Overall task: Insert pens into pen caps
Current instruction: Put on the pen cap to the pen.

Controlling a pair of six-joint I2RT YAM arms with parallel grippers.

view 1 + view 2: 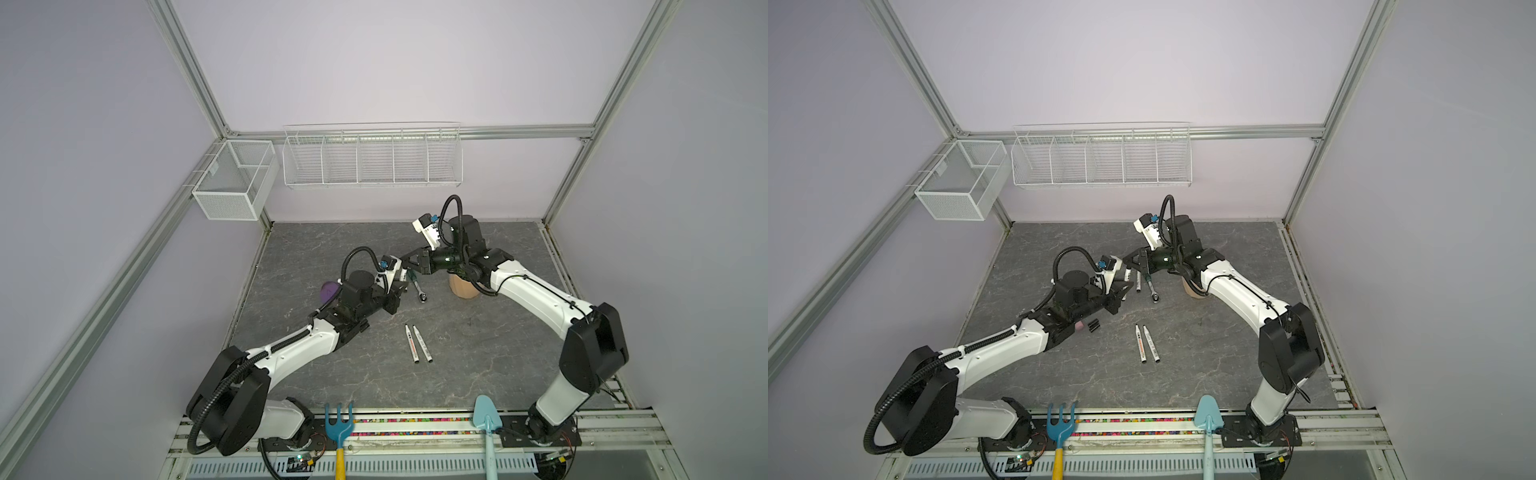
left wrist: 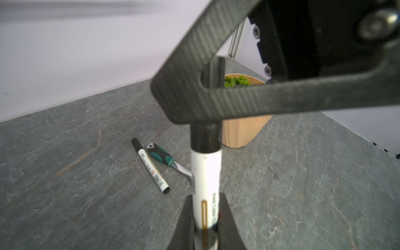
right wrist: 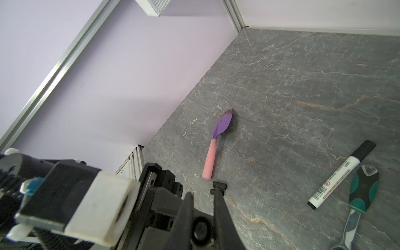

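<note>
Left wrist view: left pincer (image 2: 205,199) is clamped on the white barrel of the held pen (image 2: 205,173), which runs up the middle of the frame. Right pincer (image 2: 194,104), ribbed black fingers with a woven look, crosses the upper centre and is closed on the black cap (image 2: 206,138) at the pen's far end. The cap meets the barrel with no gap visible; I judge it pushed on, though I cannot tell if it is fully seated. At centre left a capped pen (image 2: 150,165) lies flat on the table (image 2: 65,173), a matt grey surface veined like stone. It lies just beside a wrench (image 2: 161,154) with a green and black rubbery handle. A ribbed tan plant pot (image 2: 244,132) sits behind.

Right wrist view: two loose caps (image 3: 219,185), short smooth black cylinders, lie side by side at lower centre. They are near the pink handle of a purple trowel (image 3: 211,158). The held cap shows end-on between the fingertips.

In both top views: a pair of pens (image 1: 411,344) lies in the middle of the frame, nearly touching, slim and pale. Their upper ends look bare.

Tally, as a judgement: one pen done, one in hand, two pens and two caps left.
</note>
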